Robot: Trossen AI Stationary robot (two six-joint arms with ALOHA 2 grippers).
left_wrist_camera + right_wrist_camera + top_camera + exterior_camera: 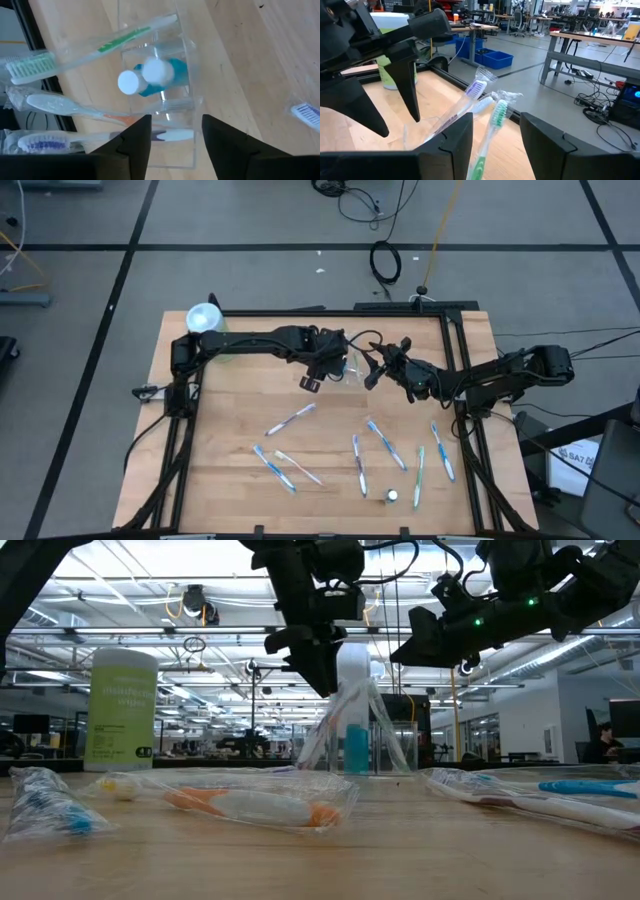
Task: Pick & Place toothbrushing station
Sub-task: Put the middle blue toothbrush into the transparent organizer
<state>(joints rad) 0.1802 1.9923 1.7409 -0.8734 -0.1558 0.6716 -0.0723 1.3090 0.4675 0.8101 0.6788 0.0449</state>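
Observation:
A small clear cup (352,368) stands upright on the wooden table, at its far middle. In it are blue tubes with white caps (155,75) and several wrapped toothbrushes, among them a green one (492,125) and a purple one (470,95), which lean on its rim. My left gripper (175,120) hangs open just above the cup, pointing steeply down, with nothing between its fingers. My right gripper (496,120) is open and level at the cup's right. The leaning brush heads stand in front of its gap, untouched.
Several wrapped toothbrushes (385,442) lie loose on the near half of the table, with a small white-capped tube (391,496) by the near edge. A big light-green bottle (205,320) stands at the far left corner. A black frame (455,370) borders the table.

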